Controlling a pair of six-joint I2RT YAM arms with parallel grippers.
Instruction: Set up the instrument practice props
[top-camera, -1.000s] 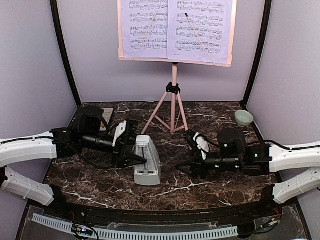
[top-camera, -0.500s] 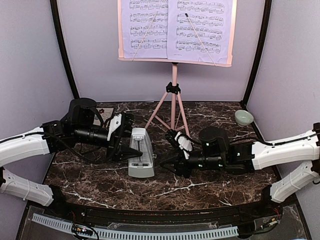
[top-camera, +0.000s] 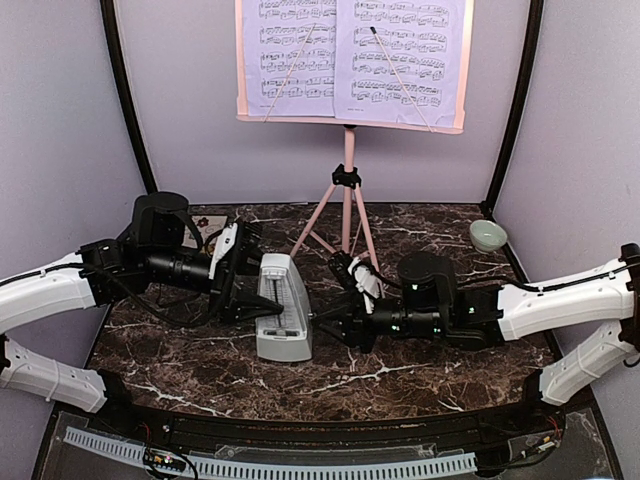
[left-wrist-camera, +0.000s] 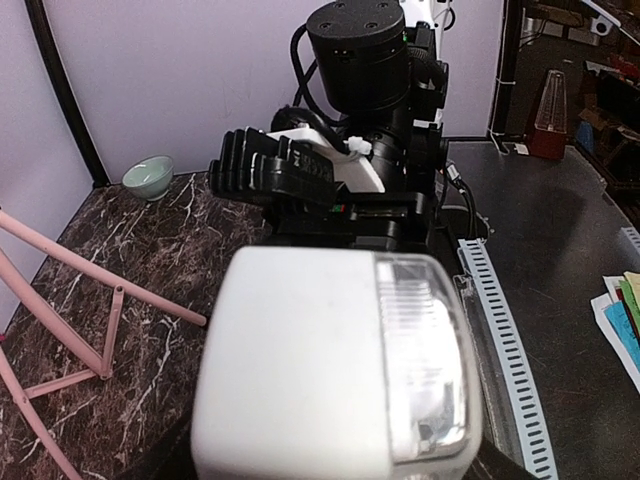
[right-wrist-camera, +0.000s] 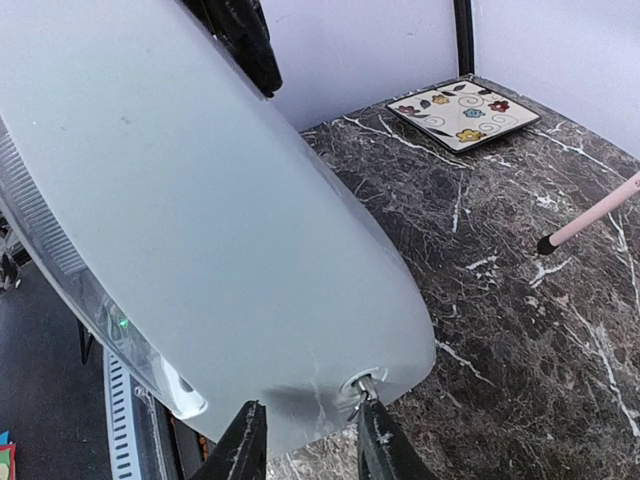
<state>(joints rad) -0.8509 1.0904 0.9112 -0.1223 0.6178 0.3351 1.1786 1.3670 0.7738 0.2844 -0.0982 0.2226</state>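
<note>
The pink music stand (top-camera: 348, 190) stands at the back on its tripod, with two sheet-music pages (top-camera: 288, 55) (top-camera: 402, 55) on its desk. The white metronome (top-camera: 282, 318) is held above the marble in the middle. My left gripper (top-camera: 250, 300) is shut on it from the left; in the left wrist view the metronome (left-wrist-camera: 320, 370) hides the fingers. My right gripper (top-camera: 328, 322) is open at its right side. In the right wrist view the fingers (right-wrist-camera: 312, 450) straddle the lower edge of the metronome (right-wrist-camera: 220, 220), the right one touching the metal winding key (right-wrist-camera: 360, 385).
A floral square tile (top-camera: 205, 232) lies at the back left behind my left arm. A small pale green bowl (top-camera: 487, 235) sits at the back right. The tripod legs (left-wrist-camera: 90, 285) spread just behind the metronome. Purple walls close three sides.
My left gripper has drawn the metronome a little left and up. My right arm has reached left until its open fingers meet the metronome's right side.
</note>
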